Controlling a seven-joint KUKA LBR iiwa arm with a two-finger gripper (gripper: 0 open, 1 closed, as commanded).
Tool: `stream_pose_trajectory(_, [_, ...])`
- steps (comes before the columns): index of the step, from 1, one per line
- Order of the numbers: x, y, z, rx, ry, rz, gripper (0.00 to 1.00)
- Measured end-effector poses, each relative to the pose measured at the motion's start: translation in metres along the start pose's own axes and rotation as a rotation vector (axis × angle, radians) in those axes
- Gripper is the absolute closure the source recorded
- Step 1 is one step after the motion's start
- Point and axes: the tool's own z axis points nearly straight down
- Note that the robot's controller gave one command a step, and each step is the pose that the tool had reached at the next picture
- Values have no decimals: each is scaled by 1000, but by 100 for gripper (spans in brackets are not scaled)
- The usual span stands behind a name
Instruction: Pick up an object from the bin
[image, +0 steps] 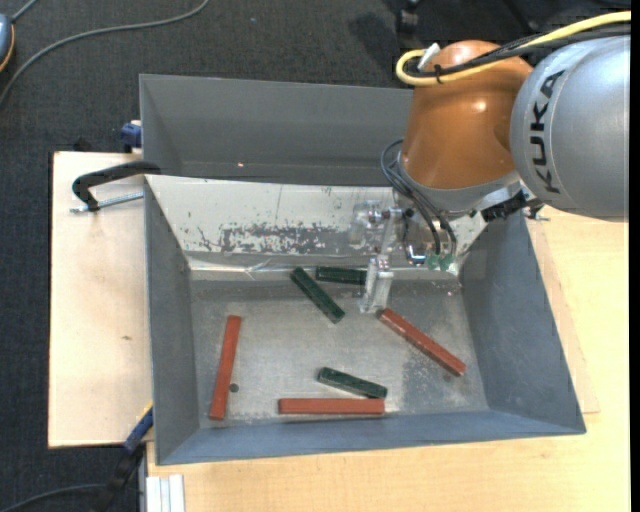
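My gripper hangs low over the back middle of the bin, close to the back wall. A short dark green bar lies just left of it, and the bar's right end reaches the gripper. A second dark green bar lies slanted a little further left. A red bar lies slanted just right of and below the gripper, with its upper end near the gripper's tip.
A long red bar lies near the left wall. Another red bar lies along the front wall, with a third dark green bar just above it. The orange-covered wrist overhangs the back right corner.
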Motion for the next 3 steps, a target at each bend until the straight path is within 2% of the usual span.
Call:
stream_pose_trajectory(1, [16, 21, 152, 0, -4, -107, 0])
stream_pose_trajectory(2, [62, -113, 147, 3, 3, -195, 0])
stream_pose_trajectory(3, [61, -180, 141, 5, -3, -633, 0])
